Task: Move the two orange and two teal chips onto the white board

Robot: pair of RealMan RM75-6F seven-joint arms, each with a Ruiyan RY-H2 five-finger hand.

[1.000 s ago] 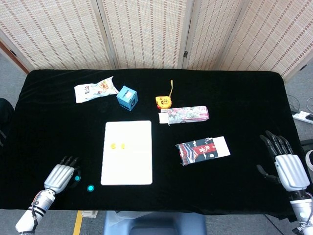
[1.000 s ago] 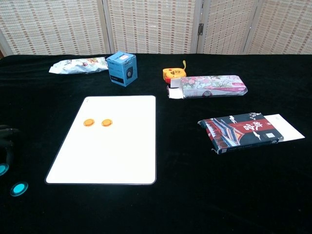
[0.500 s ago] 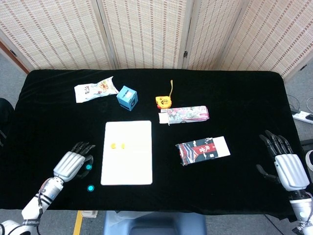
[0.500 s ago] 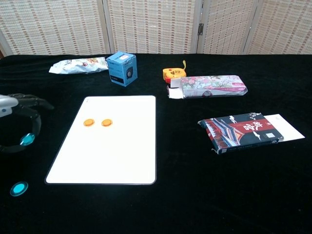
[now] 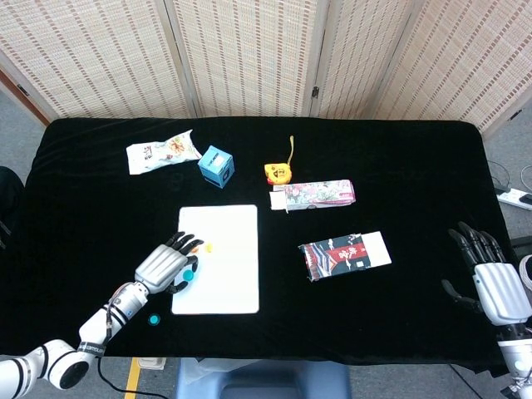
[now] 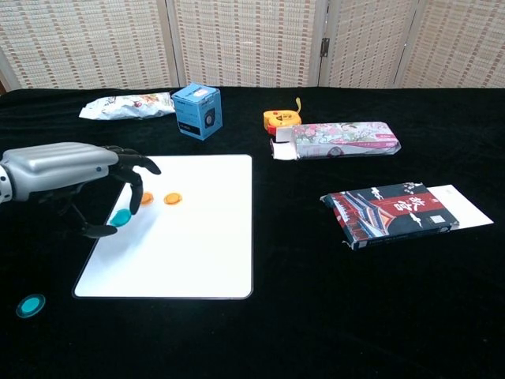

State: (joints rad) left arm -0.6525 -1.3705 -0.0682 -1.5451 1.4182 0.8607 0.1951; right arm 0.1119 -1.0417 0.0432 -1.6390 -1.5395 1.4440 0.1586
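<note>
Teal plastic is what my left hand (image 6: 75, 175) carries: one teal chip (image 6: 121, 217) is pinched between my thumb and fingertips, poised over the left edge of the white board (image 6: 197, 245), at about 9 o'clock from the board's centre. The two orange chips (image 6: 171, 198) already lie on the board toward its 11 o'clock corner, one partly hidden behind my fingers in the chest view. The second teal chip (image 6: 31, 305) lies on the black cloth off the board, near its 7 o'clock corner. My right hand (image 5: 495, 288) is empty, its fingers spread, well apart from the work at the table's 4 o'clock edge. Risk one: the grip on the chip looks shallow, so the chip could slip out early and land on the cloth beside the board, not on it. Risk two: my fingers hang just beside the orange chips, so a careless opening or sweep could nudge them. Risk three: a chip released on edge may roll off the smooth board surface. Lower it flat, further inboard, before letting go.
</note>
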